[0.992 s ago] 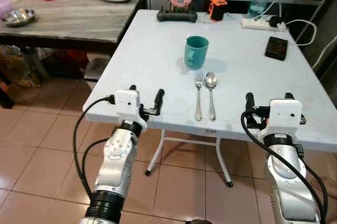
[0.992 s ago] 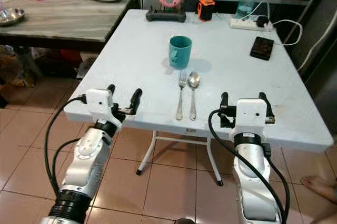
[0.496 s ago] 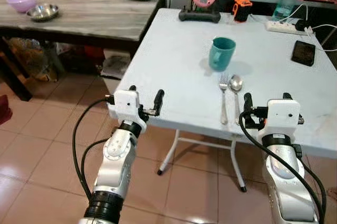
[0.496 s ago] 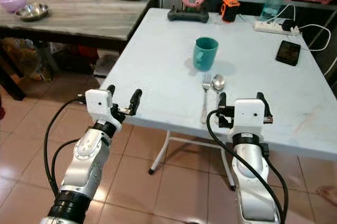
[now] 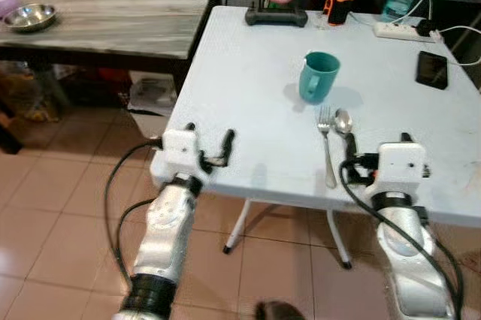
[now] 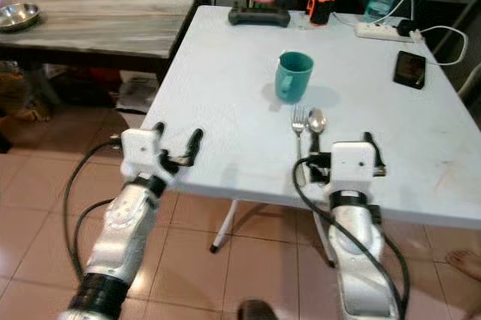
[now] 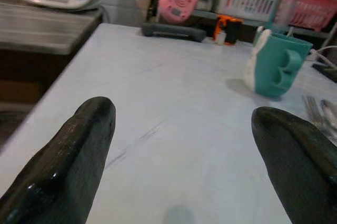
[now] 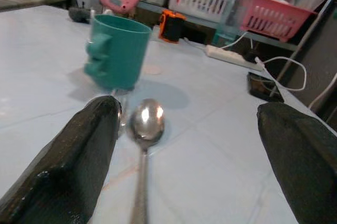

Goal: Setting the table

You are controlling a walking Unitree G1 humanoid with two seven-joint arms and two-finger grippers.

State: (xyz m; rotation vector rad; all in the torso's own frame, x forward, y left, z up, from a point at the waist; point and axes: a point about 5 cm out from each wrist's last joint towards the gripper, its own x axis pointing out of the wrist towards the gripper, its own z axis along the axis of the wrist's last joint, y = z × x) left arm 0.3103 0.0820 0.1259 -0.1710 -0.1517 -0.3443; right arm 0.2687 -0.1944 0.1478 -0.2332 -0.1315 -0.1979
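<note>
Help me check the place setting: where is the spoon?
The spoon lies on the white table just right of the fork, in front of the teal mug.

White folding table (image 5: 248, 87) on reddish tiled floor (image 5: 60, 207).

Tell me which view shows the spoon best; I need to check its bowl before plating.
The right wrist view: the spoon lies close between the open right tool fingers, bowl facing up before the teal mug. Both eye views show it small beside the fork, handle partly behind the right tool. The left wrist view catches just a blurred edge.
</note>
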